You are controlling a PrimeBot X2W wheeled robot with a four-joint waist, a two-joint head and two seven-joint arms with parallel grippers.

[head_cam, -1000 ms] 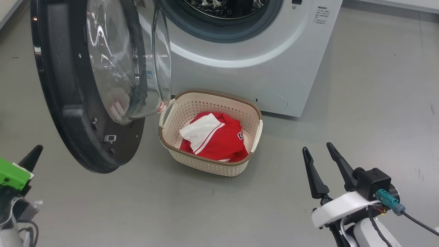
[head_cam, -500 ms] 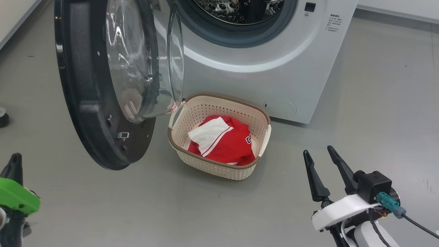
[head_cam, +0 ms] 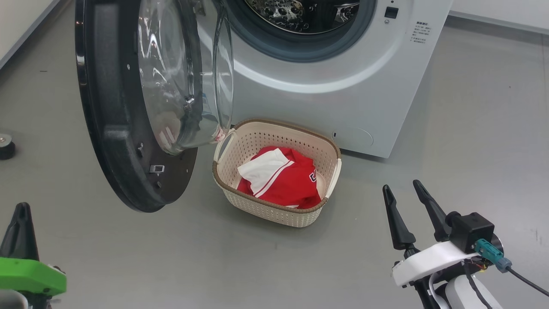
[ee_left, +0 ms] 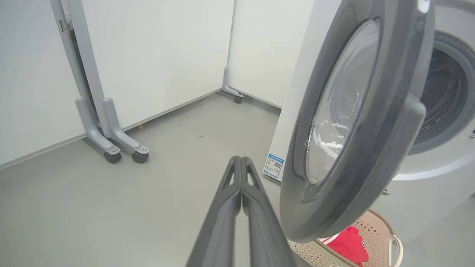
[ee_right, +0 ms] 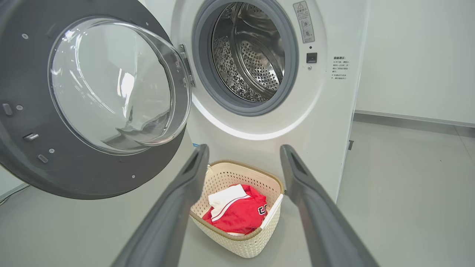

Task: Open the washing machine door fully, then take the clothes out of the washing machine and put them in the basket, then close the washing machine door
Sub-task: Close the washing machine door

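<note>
Left gripper (ee_left: 240, 158): fingers pressed together, nothing between them. It sits low at the robot's left, outside the door (head_cam: 107, 141), pointing along the floor (head_cam: 472, 128) beside the washer (head_cam: 343, 94).

Right gripper (head_cam: 401, 185): fingers spread wide, empty. It sits low at the robot's right, apart from everything, and its wrist view frames the basket (head_cam: 283, 123) between the fingers.

Door: open, swung out to the left, with its glass bowl overhanging the basket's left end.

Clothes (head_cam: 287, 180): lying in the basket, which stands on the floor just in front of the washer.

Drum (ee_right: 248, 55): bare steel on view.
</note>
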